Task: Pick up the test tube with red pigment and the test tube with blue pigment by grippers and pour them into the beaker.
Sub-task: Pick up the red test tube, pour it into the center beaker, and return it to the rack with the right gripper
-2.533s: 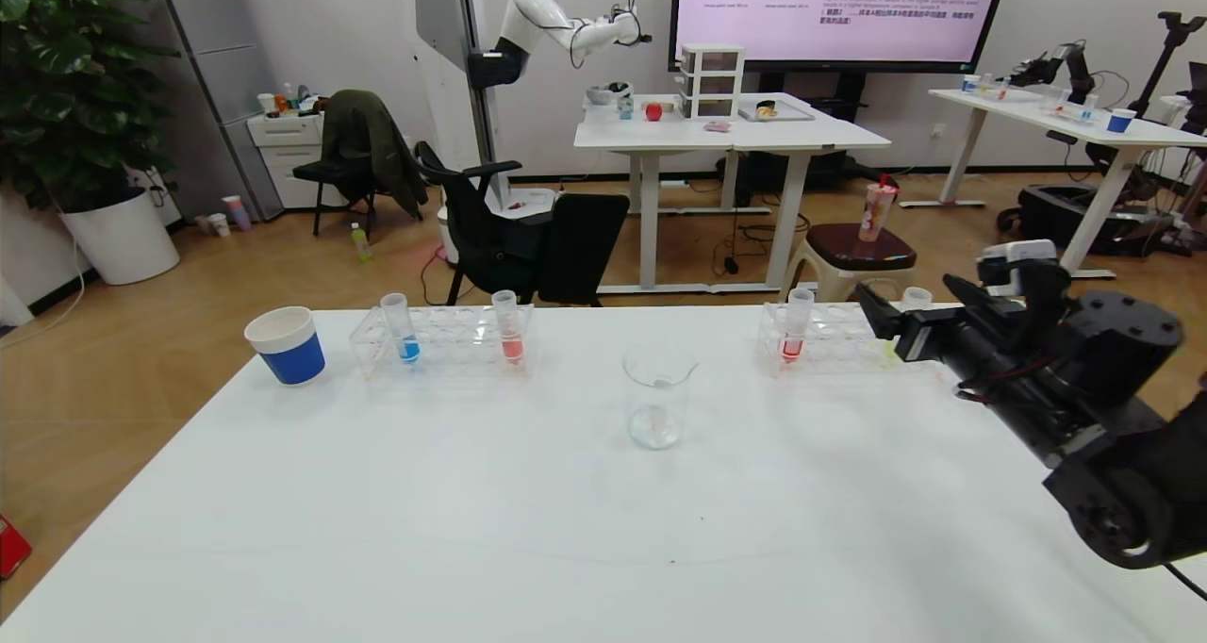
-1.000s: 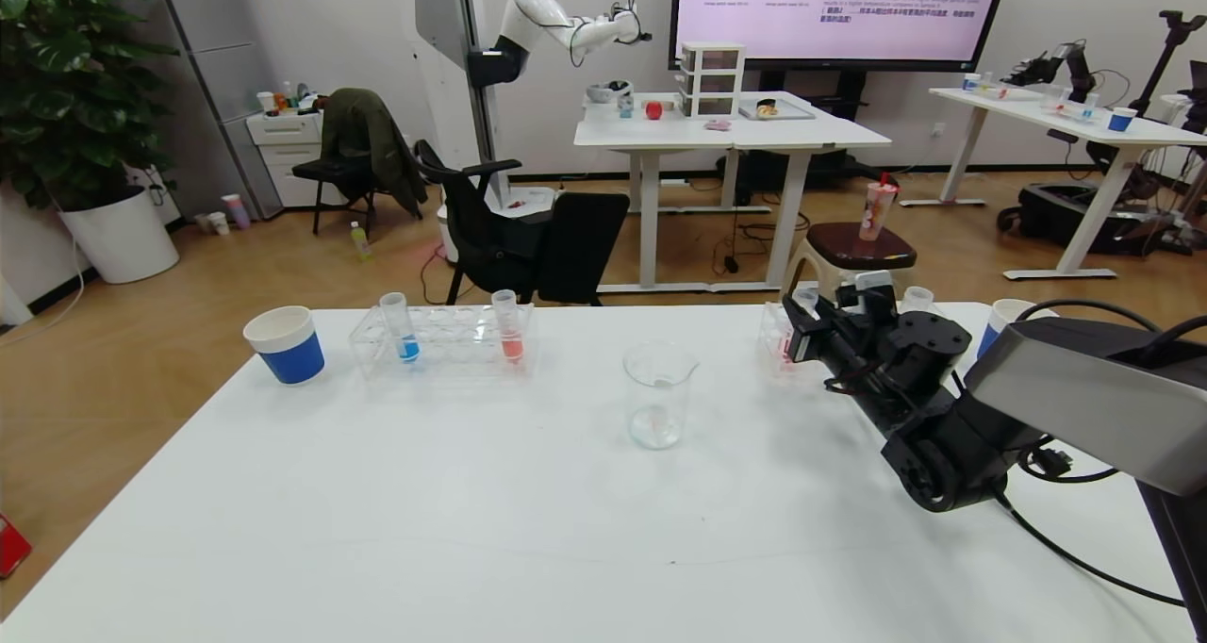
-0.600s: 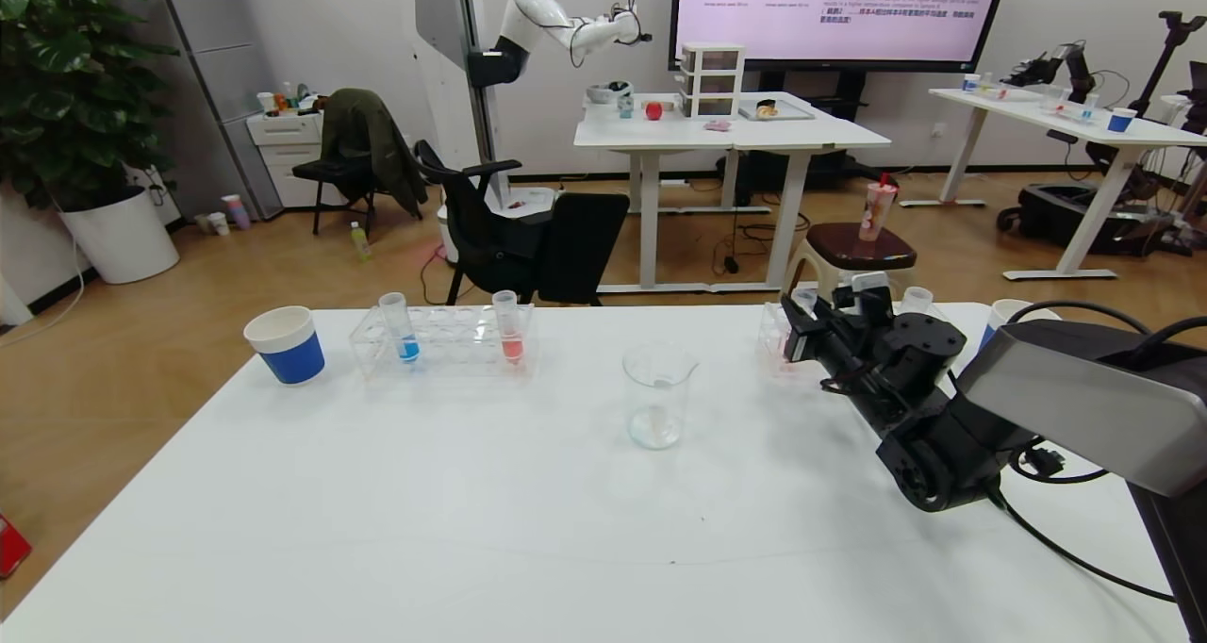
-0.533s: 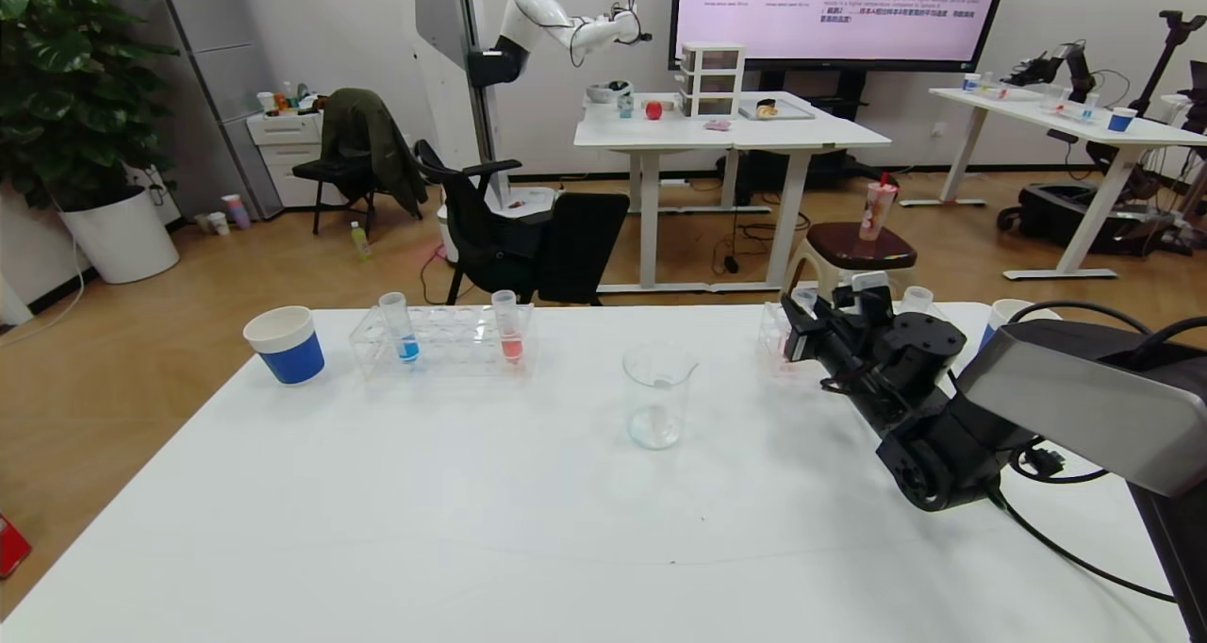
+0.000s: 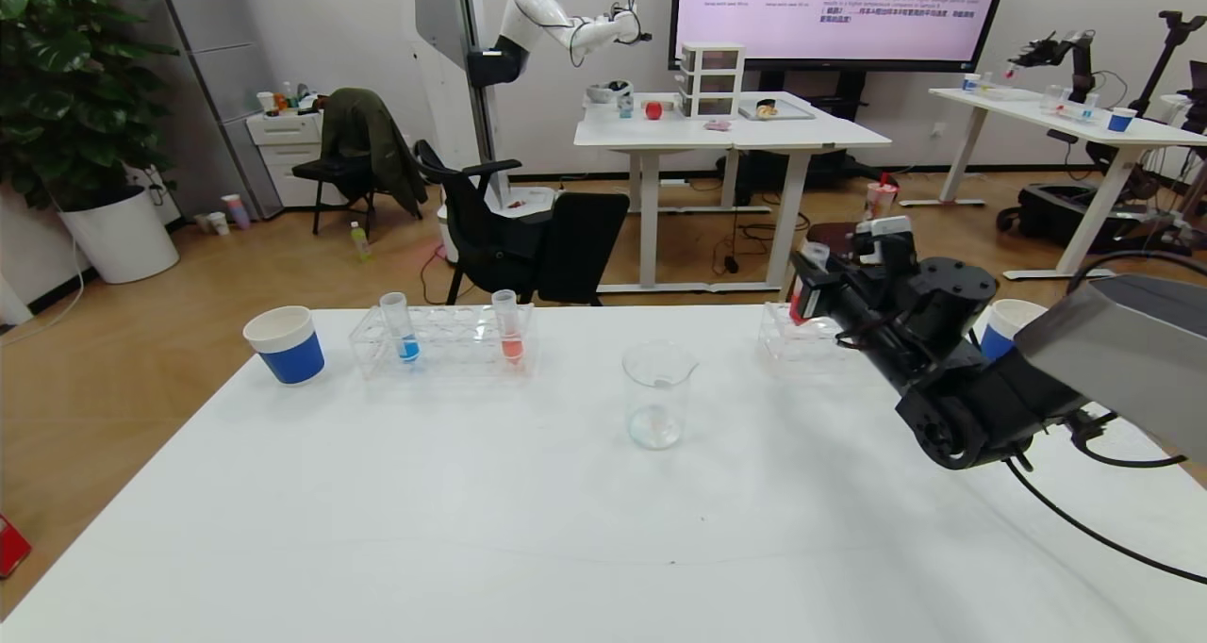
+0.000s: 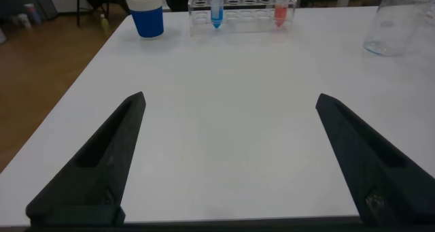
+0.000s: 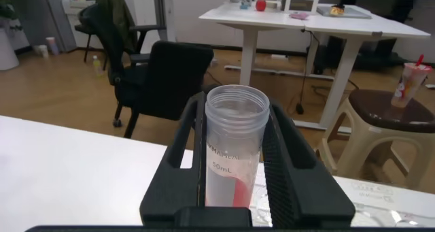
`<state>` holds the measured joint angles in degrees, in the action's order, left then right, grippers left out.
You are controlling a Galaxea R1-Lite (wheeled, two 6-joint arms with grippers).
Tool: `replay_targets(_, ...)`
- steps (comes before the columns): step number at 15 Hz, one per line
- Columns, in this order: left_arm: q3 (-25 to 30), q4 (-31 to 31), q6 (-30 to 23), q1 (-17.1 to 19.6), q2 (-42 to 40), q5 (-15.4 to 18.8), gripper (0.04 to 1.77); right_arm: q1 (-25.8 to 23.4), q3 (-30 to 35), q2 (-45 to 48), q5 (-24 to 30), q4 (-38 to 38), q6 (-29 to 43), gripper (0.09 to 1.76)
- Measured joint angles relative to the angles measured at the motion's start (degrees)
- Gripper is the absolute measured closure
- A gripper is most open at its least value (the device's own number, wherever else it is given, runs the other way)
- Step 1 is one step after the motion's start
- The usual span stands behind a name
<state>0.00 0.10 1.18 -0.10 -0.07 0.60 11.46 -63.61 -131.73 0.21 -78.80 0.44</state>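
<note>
My right gripper (image 5: 807,285) is shut on the test tube with red pigment (image 5: 801,296) and holds it upright above the right clear rack (image 5: 790,345). The right wrist view shows the tube (image 7: 234,147) clamped between the black fingers (image 7: 291,157), red liquid at its bottom. The test tube with blue pigment (image 5: 404,328) stands in the left rack (image 5: 448,343); it also shows in the left wrist view (image 6: 216,6). The beaker (image 5: 657,395) stands at mid-table between the racks. My left gripper (image 6: 231,99) is open and empty, low over the near table.
A tube of salmon-orange liquid (image 5: 509,327) stands in the left rack. Blue-sleeved paper cups stand at far left (image 5: 286,344) and far right (image 5: 1001,329). The table's far edge runs just behind the racks.
My right gripper swung in to the right rack, closed on the red tube and has lifted it up out of the rack. The rest has not moved.
</note>
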Motion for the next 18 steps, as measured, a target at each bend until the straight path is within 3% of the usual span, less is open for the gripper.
replay_targets(4,0.00,0.00,-0.02,0.00,0.00,0.00,0.06,-0.27,-0.94,3.78,1.22,5.68,-2.36,1.35)
replay_targets(8,0.00,0.00,0.00,0.00,0.00,0.00,0.06,1.60,-1.13,6.31,8.61,7.36,-3.13,1.35)
replay_targets(11,0.00,0.00,0.00,0.00,0.00,0.02,0.06,2.82,-0.78,6.51,12.96,5.35,-11.43,1.35)
replay_targets(18,0.00,0.00,0.02,0.00,0.00,0.04,0.06,5.22,-0.69,0.89,26.28,-9.92,-24.19,1.35)
